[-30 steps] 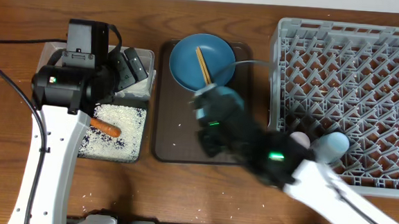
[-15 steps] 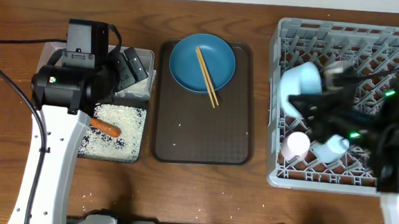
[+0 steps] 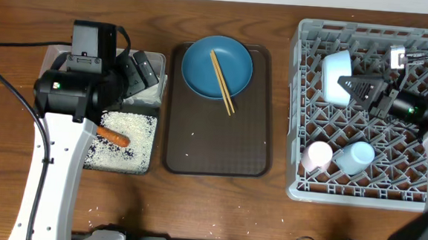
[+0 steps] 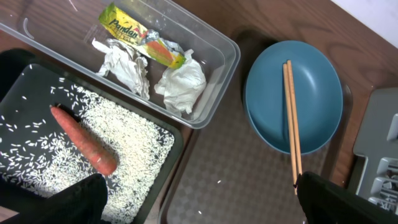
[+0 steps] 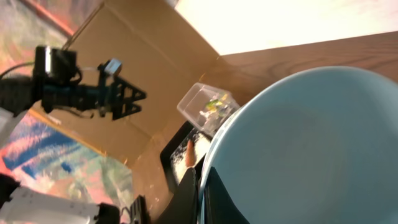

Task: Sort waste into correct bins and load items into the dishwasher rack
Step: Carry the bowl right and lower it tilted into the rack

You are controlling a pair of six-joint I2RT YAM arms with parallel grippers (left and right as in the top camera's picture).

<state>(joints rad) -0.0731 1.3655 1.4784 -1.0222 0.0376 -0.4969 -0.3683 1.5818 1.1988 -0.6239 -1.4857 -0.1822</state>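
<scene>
Overhead, we see the white bowl [image 3: 336, 68] pinched in the right gripper's [image 3: 355, 86] jaws over the dishwasher rack [image 3: 427, 44] at the counter's right edge, with the pinkish-white cup [image 3: 317, 155] and light blue cup [image 3: 357, 155] already inside. Blue plate [image 3: 200, 78] and chopsticks [image 3: 223, 72] left on brown tray [image 3: 219, 150]. Waste [image 4: 180, 84] binned in clear tub [image 4: 217, 56] and black tray [image 4: 31, 74]; left gripper [image 3: 139, 71] jaws wide, empty.

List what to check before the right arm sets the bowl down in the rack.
1. Right gripper shut on bowl rim: ok.
2. Bowl above rack: ok.
3. Bowl apart from pink cup and blue cup: ok.
4. Pegs under bowl free: cannot tell, the bowl hides them.
5. Left gripper open, well away from rack: ok.
6. Plate and chopsticks loaded: not ok, both on the brown tray.
</scene>
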